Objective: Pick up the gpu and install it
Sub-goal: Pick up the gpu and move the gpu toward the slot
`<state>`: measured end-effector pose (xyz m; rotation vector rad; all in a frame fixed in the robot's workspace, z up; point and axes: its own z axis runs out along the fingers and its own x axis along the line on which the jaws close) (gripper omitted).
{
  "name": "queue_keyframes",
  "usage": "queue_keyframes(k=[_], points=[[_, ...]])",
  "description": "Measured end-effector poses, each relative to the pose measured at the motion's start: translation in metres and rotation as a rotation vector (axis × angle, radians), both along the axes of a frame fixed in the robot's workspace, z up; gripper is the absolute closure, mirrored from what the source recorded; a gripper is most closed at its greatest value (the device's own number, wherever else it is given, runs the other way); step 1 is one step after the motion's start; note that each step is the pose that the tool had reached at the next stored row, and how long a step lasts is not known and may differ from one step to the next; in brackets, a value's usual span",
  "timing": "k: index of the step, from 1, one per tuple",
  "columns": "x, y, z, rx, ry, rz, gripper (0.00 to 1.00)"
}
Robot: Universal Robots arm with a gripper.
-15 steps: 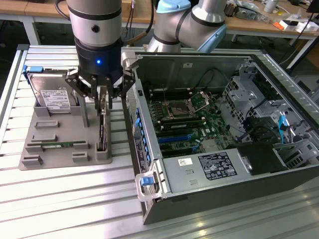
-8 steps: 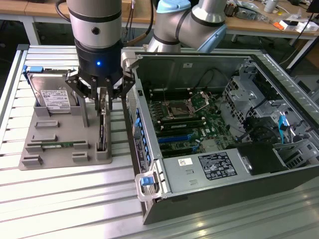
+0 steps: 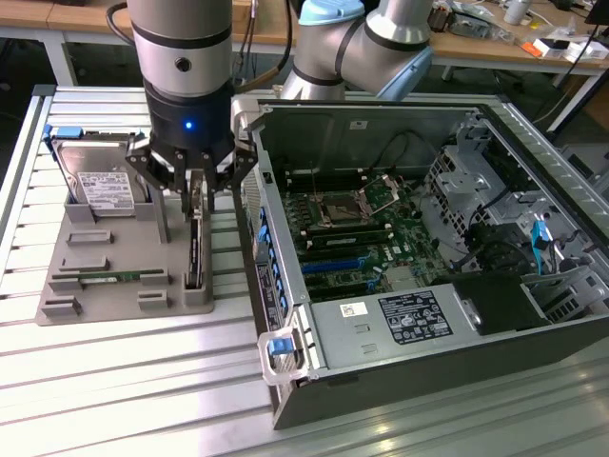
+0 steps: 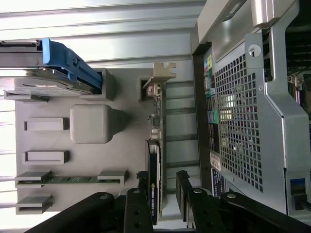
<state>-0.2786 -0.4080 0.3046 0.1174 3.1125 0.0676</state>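
The gpu (image 3: 194,252) is a slim dark card standing on edge in a slot of the grey holder (image 3: 124,286), at the side nearest the computer case. My gripper (image 3: 196,200) hangs straight over it, open. In the wrist view the gpu (image 4: 155,145) runs lengthwise away from the camera, its silver end bracket (image 4: 163,73) at the far end. My gripper (image 4: 163,187) has one dark finger (image 4: 143,187) close beside the card and the other standing off on the opposite side. Nothing is gripped.
The holder also carries a silver hard drive (image 3: 100,186) with a blue rail and a green memory stick (image 3: 105,278). The open computer case (image 3: 381,381) lies at the exterior view's right, its motherboard (image 3: 357,238) exposed, close beside the holder. Everything rests on a slatted metal table (image 3: 124,381).
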Motion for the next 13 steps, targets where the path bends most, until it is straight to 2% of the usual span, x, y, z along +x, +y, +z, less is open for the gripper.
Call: queue_keyframes(k=[13], points=[[0.0000,-0.0002,-0.0092,0.0001,-0.0001,0.000,0.64]])
